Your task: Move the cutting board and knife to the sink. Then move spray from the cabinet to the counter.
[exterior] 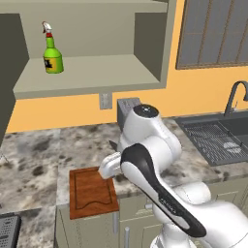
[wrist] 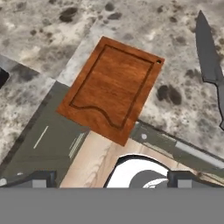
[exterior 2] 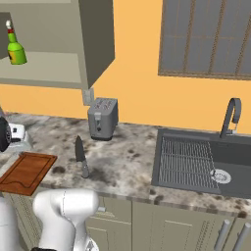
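My arm is folded low over the tabletop (exterior 2: 127, 162) edge, wrist turned down, hand camera looking straight onto the cutting board (wrist: 111, 89). My claw (wrist: 111, 180) is spread to its widest, holding nothing, its tips apart above the board's near end. The board lies flat at the front edge, its near end overhanging the drawer fronts. The knife (exterior 2: 81, 156) rests on the stone beside the board, apart from it (blade pointing toward the wall). The sink (exterior 2: 206, 162) sits far right. The spray (exterior: 52, 51) stands upright on the cabinet (exterior: 97, 80) shelf.
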You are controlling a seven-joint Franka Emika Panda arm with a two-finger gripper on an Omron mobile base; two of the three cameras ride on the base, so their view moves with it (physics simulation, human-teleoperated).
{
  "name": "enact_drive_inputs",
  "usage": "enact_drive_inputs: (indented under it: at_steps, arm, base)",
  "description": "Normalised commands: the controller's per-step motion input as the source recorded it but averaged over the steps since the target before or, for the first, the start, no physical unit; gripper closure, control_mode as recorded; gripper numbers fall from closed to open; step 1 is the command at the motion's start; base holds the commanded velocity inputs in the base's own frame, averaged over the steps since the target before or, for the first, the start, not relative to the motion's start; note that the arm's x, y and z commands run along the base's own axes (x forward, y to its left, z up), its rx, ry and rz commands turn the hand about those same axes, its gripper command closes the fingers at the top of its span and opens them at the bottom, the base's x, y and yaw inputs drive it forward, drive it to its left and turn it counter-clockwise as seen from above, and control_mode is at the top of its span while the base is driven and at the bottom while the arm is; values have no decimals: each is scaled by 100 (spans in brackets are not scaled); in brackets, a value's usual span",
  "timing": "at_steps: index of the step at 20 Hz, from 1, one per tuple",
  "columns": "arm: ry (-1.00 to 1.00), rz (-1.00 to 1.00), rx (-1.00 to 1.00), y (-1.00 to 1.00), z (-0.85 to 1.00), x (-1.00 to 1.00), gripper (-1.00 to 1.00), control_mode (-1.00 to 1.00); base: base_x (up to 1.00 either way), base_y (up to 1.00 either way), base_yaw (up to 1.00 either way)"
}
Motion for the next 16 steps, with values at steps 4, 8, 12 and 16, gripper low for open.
enact_drive_inputs:
  at_steps: [4, 8, 12, 16]
  arm:
    - [-11, 35, -14, 0, 29, -100, -100, -100]
    - [-11, 30, -21, -4, 17, -89, -100, -100]
    - [-9, 29, -21, -8, 4, -58, -100, -100]
    - [-10, 31, -16, -5, 0, -24, -100, -100]
  base:
    - [0, 0, 0]
    - [0, 0, 0]
    - [0, 0, 0]
    - [0, 0, 0]
